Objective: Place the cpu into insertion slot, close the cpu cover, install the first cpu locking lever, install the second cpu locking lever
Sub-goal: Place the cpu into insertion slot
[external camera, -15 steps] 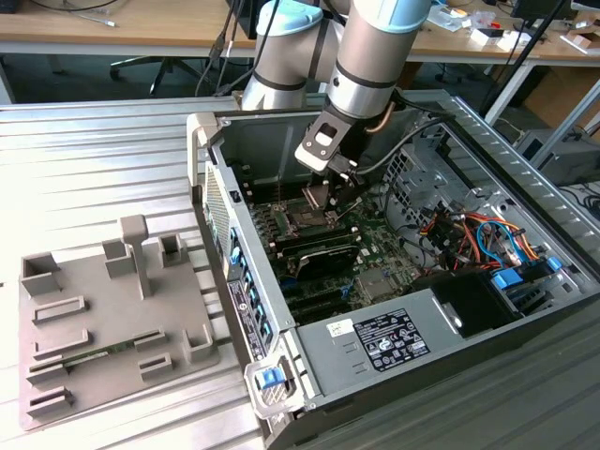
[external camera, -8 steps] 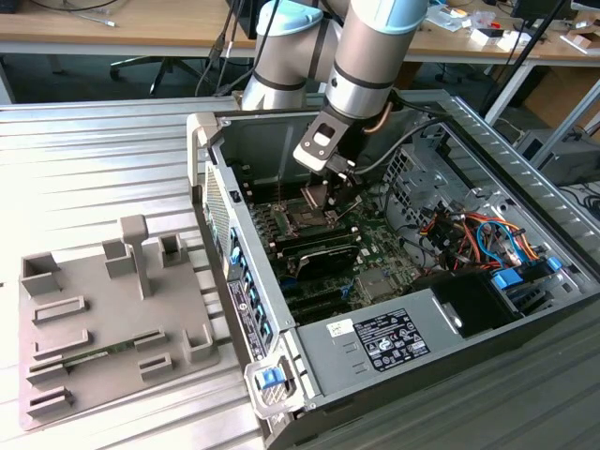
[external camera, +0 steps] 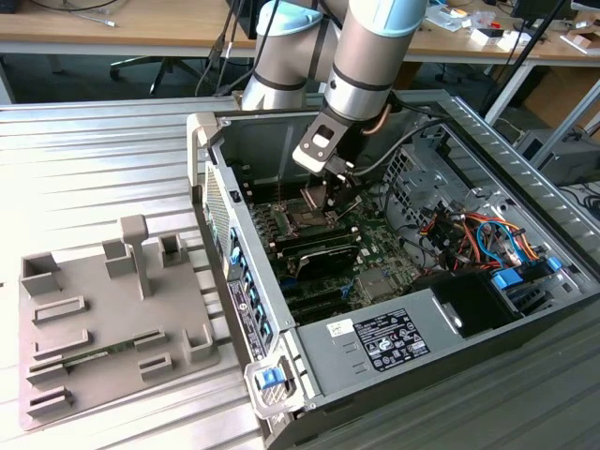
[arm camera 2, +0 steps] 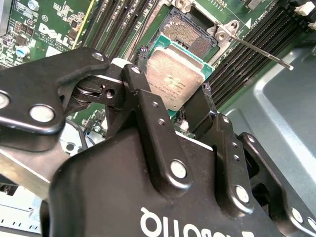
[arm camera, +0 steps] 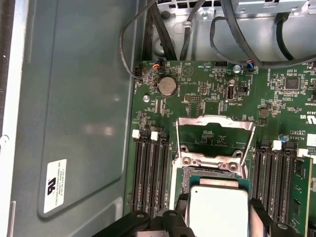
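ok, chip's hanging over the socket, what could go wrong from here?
1. The pincer grips the chip by two edges alone; a slip could drop it onto the bare socket.
2. In both wrist views the chip covers only part of the socket; lowered off-centre, it could seat crooked and damage it.
3. The lever juts out beside the socket; the pincer might snag it on the way down.

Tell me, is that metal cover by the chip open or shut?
Open: the cpu cover lies swung back off the socket; the gripper holds the cpu.
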`<state>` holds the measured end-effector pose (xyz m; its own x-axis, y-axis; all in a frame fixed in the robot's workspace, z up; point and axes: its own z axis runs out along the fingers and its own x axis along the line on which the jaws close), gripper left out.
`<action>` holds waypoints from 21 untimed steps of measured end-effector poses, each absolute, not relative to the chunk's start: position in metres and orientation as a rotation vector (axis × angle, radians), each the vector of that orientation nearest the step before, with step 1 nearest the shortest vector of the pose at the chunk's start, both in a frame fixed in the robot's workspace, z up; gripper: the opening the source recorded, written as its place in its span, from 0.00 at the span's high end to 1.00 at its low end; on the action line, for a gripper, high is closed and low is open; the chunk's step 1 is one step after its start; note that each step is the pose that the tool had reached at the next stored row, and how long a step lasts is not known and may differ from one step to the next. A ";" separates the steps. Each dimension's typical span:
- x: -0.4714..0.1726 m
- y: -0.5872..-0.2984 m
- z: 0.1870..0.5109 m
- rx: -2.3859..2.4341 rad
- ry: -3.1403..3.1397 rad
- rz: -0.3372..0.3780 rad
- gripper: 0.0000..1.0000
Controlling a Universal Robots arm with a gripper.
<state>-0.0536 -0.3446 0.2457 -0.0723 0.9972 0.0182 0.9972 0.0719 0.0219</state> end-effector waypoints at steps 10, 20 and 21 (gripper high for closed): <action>-0.054 -0.344 0.243 2.139 2.299 0.045 0.45; -0.054 -0.344 0.241 2.139 2.299 0.045 0.45; -0.054 -0.344 0.241 2.139 2.299 0.045 0.45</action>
<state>-0.0537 -0.3439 0.2409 -0.0723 0.9972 0.0182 0.9972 0.0719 0.0219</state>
